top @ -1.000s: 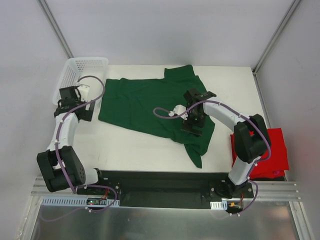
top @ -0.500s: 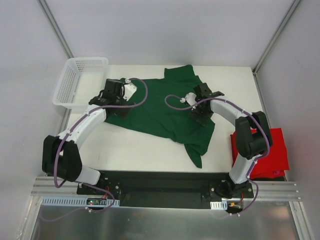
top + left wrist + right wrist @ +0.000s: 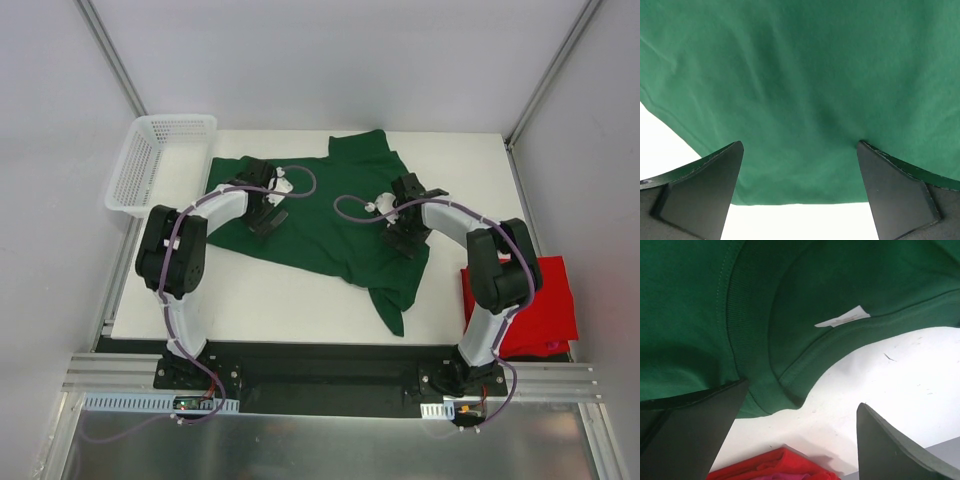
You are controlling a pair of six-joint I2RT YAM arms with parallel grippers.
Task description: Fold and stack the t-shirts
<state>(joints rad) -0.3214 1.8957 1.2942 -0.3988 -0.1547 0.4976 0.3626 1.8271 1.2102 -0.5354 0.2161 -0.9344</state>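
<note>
- Left pincer [image 3: 800, 147] stands wide open, empty, above the green t-shirt [image 3: 320, 228].
- Right pincer [image 3: 804, 394], equally wide and empty, hangs over its collar [image 3: 747, 340].
- Red t-shirt [image 3: 548, 300] lies apart.

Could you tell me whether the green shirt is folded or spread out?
Spread out: the green shirt lies flat, both sleeves sticking out.

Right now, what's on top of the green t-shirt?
Only the two open grippers hang over the green t-shirt: the left gripper over its left half, the right gripper by the collar. Cloth beneath them is bare.
</note>
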